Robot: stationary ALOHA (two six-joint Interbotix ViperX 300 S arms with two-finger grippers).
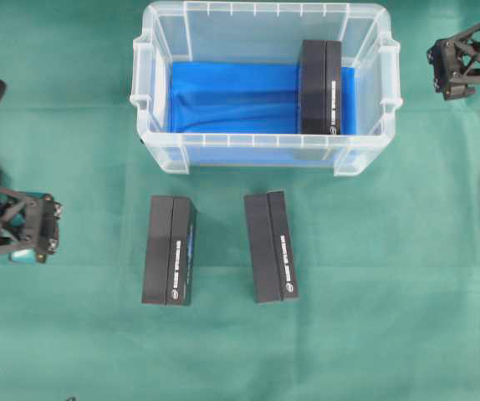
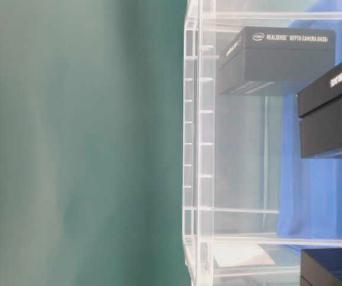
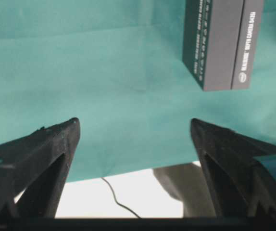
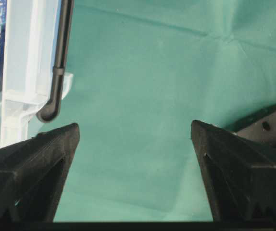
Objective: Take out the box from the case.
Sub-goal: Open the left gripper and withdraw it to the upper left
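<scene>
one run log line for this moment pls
left gripper: open, empty | right gripper: open, empty | case: one box inside | cloth: two boxes out

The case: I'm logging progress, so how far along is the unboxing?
Done: two black boxes lie on the green cloth in front of the case. In hand: nothing; the left pincer and right pincer are open and empty. Left: one box inside, at the right end.

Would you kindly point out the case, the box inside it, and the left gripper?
Case (image 1: 267, 153): overhead view, front rim.
Box (image 1: 319, 87): overhead view, top face.
Left gripper (image 3: 134, 126): left wrist view, midway between fingertips.
</scene>
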